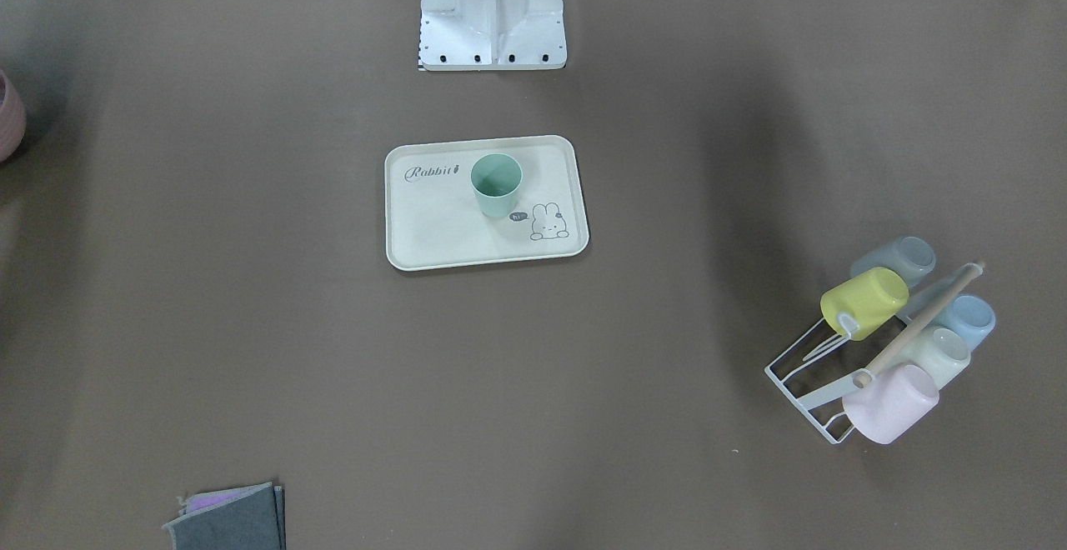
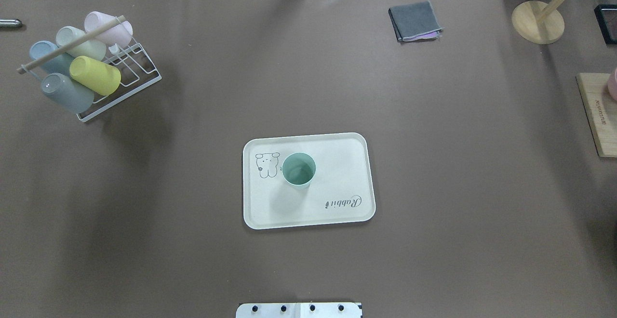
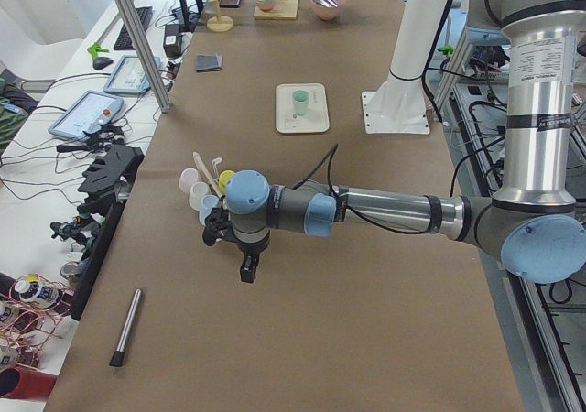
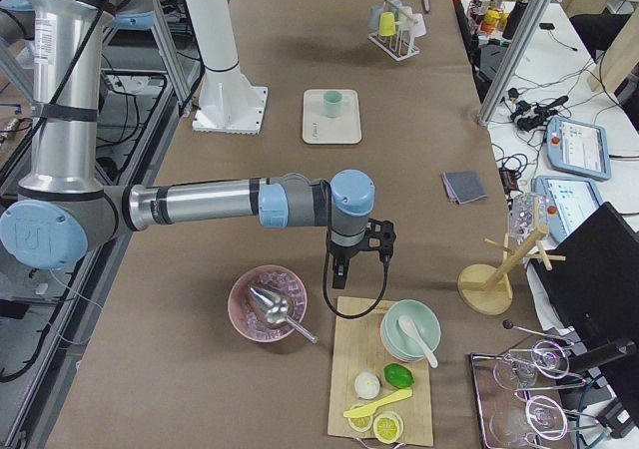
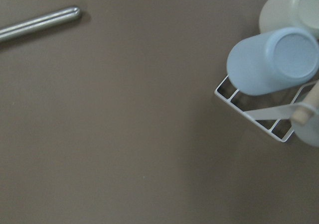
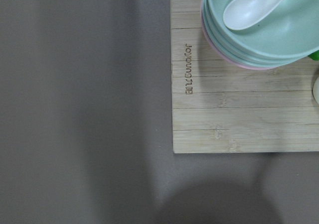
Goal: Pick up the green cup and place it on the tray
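- Exterior left view shows the left hand [image 3: 247, 267] pointing down over bare table [image 3: 302, 348], just beside the rack of cups [image 3: 209, 190]. Whether its fingers are apart or together I cannot tell.
- Exterior right view shows the right hand [image 4: 339, 269] hanging near the edge of the wooden board [image 4: 384, 369]. Its opening cannot be told either.
- Each hand sits toward its own end of the table, probably held clear because nothing is left to carry.
- Well apart from both hands, the green cup [image 2: 299, 169] stands upright, mouth up, on the tray [image 2: 337, 183], next to the bunny drawing [image 2: 267, 165]. The task looks done.
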